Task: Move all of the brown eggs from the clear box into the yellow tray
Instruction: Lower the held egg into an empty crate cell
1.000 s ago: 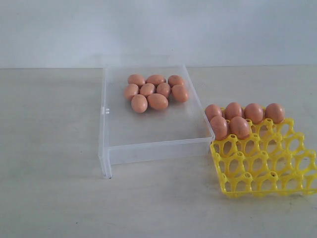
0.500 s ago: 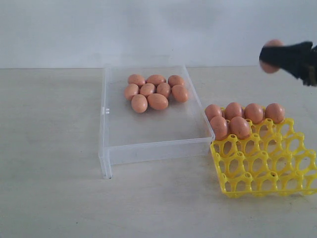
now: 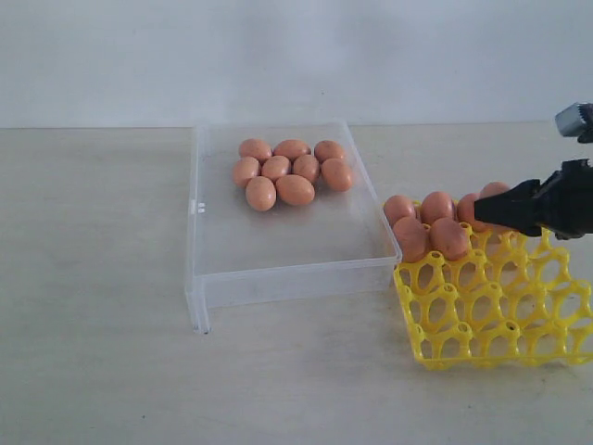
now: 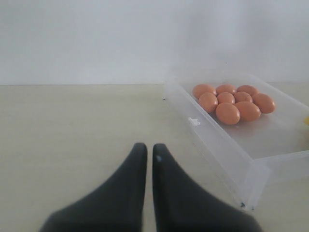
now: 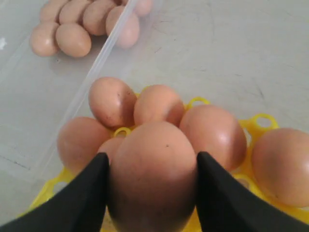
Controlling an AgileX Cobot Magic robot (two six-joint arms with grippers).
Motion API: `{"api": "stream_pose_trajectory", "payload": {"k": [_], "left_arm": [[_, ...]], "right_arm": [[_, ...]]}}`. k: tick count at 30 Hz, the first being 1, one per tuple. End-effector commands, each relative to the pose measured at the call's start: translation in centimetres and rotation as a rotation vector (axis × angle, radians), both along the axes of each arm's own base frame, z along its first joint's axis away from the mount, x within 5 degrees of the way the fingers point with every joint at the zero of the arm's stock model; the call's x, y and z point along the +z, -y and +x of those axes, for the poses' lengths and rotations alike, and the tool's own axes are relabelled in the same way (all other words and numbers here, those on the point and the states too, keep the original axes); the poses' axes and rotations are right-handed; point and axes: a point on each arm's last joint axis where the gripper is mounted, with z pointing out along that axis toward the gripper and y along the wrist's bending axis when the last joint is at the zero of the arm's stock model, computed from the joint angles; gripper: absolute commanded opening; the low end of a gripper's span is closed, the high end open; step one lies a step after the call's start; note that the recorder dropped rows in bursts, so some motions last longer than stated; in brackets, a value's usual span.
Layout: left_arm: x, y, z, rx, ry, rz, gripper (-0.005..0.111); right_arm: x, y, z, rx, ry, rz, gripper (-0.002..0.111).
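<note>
- In the exterior view the right gripper (image 3: 489,211) reaches in from the 3 o'clock edge. Its arm is cut off by the frame, so only the dark fingers and a grey part above them show.
- Its two black fingers (image 5: 91,193) are clamped on either side of one held egg (image 5: 152,174). In the exterior view only the top of this egg (image 3: 497,190) shows above the fingers.
- The held egg hangs over the second row from the 12 o'clock side of the yellow tray (image 3: 482,320). It hides the cell beneath it, so I cannot tell whether it touches the tray.
- The tray eggs (image 3: 428,222) fill the 12 o'clock row and part of the next. The gripper covers the 3 o'clock end of that row, so their number is unclear.
- The tray's 3 o'clock side runs out of the frame.
- The remaining brown eggs (image 3: 289,170) lie in a tight cluster at the 12 o'clock end of the clear box (image 3: 287,278), touching one another. The box's walls are faint against the pale table (image 3: 93,324).
- The tray sits at 4 o'clock from the box, and its corner is just beside the box's corner.
- The left gripper (image 4: 147,151) shows only in its own wrist view. Its fingers are drawn almost together with nothing between them, and their bases are blurred and cut off. It hangs well apart from the box (image 4: 231,145).
</note>
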Motion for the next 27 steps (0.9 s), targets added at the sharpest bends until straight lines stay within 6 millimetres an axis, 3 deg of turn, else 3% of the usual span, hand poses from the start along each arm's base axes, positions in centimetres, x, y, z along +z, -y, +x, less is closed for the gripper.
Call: {"api": "stream_pose_trajectory", "payload": {"k": [1,10,17,22,27], "left_arm": [[-0.1,0.0,0.0,0.003,0.0,0.0,0.004],[-0.1,0.0,0.0,0.003,0.0,0.0,0.004],[-0.1,0.0,0.0,0.003,0.0,0.0,0.004],[-0.1,0.0,0.0,0.003,0.0,0.0,0.004],[-0.1,0.0,0.0,0.003,0.0,0.0,0.004]], "right_arm": [[-0.7,-0.6,0.2,0.083,0.052,-0.072,0.0],[-3.4,-0.2,0.7,0.014,-0.021,-0.033,0.0],[-3.8,0.1,1.0,-0.045,-0.028,-0.009,0.001],[-3.8,0.1,1.0,-0.044,-0.028,-0.016,0.051],[-3.5,0.0,1.1,-0.04,-0.01,0.008,0.053]]}}
